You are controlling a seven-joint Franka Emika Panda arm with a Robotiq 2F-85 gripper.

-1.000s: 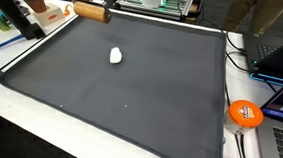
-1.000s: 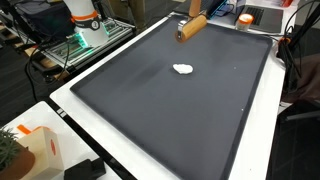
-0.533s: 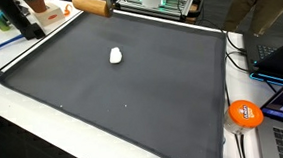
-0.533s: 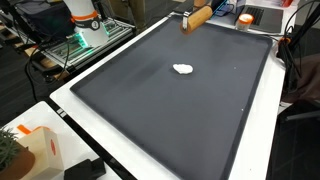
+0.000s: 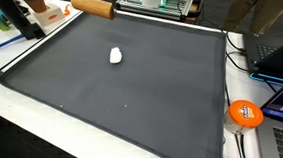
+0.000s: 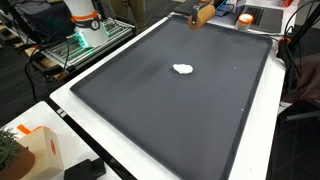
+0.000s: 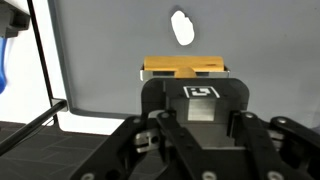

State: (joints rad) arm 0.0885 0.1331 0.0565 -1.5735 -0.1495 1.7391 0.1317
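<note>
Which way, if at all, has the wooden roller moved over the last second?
Yes. In an exterior view the wooden roller has drawn further away from the white lump, which has stayed put, toward the far edge of the dark mat.

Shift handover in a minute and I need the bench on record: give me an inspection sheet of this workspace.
Surface: dark mat lies flat on a white table.
Job's things: wooden roller held near the mat's far edge; small white object lies alone on the mat, apart from the roller.
Clutter: clear jar with an orange lid on the table beside the mat.
Grippers: gripper, jaws shut on the wooden roller.
Cables: black cables run along the table beside the mat; none seen on the mat.
Surroundings: laptop next to the table; more equipment behind, too small to identify.
</note>
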